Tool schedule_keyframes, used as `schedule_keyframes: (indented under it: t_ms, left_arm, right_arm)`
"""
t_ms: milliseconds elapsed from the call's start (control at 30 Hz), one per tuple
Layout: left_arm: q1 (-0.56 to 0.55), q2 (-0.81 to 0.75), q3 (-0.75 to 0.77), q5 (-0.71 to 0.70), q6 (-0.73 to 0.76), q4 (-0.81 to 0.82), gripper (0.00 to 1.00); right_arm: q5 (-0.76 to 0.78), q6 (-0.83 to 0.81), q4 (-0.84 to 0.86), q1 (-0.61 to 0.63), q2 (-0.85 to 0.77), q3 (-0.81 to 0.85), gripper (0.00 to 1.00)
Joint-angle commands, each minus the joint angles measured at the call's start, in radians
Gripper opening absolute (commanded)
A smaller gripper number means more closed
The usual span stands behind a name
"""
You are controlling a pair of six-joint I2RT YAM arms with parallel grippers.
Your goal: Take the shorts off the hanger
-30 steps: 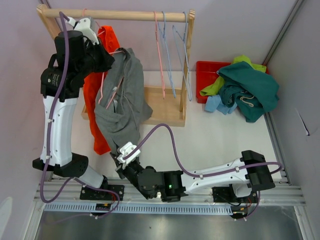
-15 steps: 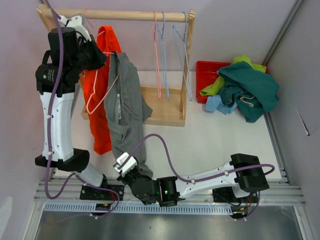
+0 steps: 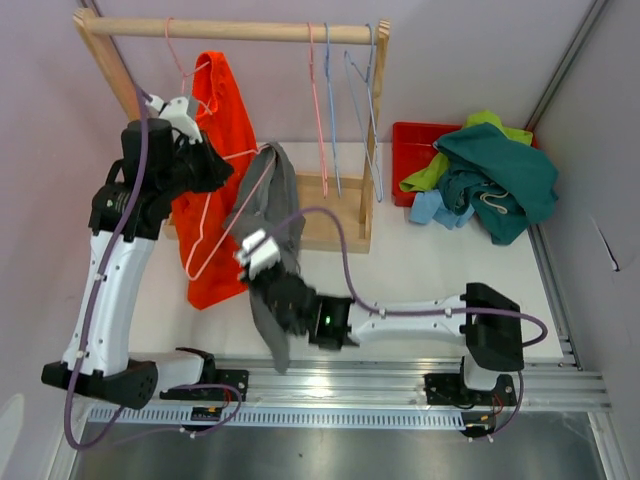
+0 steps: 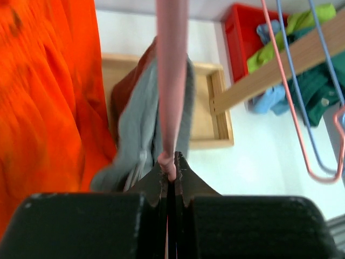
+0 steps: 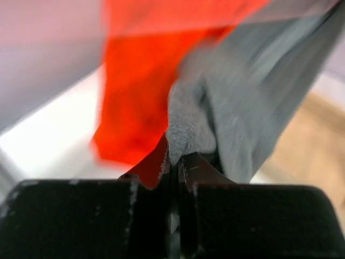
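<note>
The grey shorts [image 3: 285, 185] are pulled into one long narrow band; in the overhead view the long axis runs from the rack toward the near edge of the table [image 3: 420, 270], the upper end up by the wooden rack base [image 3: 330, 215] and the loose lower end pointing at the arm bases. They hang in the air between the two grippers, just right of the orange shorts [image 3: 215, 110]. The right gripper [image 3: 268, 290] is clamped on a fold of the grey cloth partway down the band, jaws pressed together with fabric bunched between them; the left gripper [image 3: 215, 165] sits above and to the left, jaws tight on the wire of a pink hanger [image 3: 222, 225], which slants down beside the grey cloth. In the left wrist view the grey fabric drapes just behind that wire, touching it.

Five pairs in all: the grey in the grip, the orange on its own hanger from the rod [image 3: 250, 30], and three more – teal [image 3: 510, 180], lime green [image 3: 425, 172] and light blue [image 3: 428, 208] – heaped on the one red tray [image 3: 410, 140] at the right. Three bare hangers [image 3: 330, 120] hang from the rod.
</note>
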Motion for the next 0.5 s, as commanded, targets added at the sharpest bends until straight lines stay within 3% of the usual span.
schedule_keyframes:
  t_ms: [0, 100, 200, 300, 367, 467]
  left_arm:
    - [-0.033, -0.094, -0.065, 0.016, -0.018, 0.064, 0.00]
    - [-0.074, -0.137, -0.094, -0.030, -0.021, 0.018, 0.00]
    - [-0.081, -0.155, -0.122, -0.083, 0.004, 0.013, 0.00]
    - [-0.081, -0.154, -0.098, -0.195, 0.024, -0.002, 0.00]
    - [-0.081, -0.158, -0.088, -0.250, 0.027, 0.010, 0.00]
    - [-0.081, -0.186, -0.081, -0.292, 0.025, 0.059, 0.00]
  right_arm:
    - [-0.076, -0.059, 0.044, -0.159, 0.000, 0.136, 0.00]
    - [-0.093, -0.011, -0.031, -0.242, -0.002, 0.176, 0.00]
    - [-0.087, 0.076, -0.058, -0.249, -0.050, 0.089, 0.00]
    - [-0.025, 0.150, -0.044, -0.181, -0.171, -0.110, 0.00]
    - [0.063, 0.176, -0.027, -0.073, -0.284, -0.280, 0.00]
    - [0.305, 0.175, 0.005, 0.084, -0.435, -0.457, 0.00]
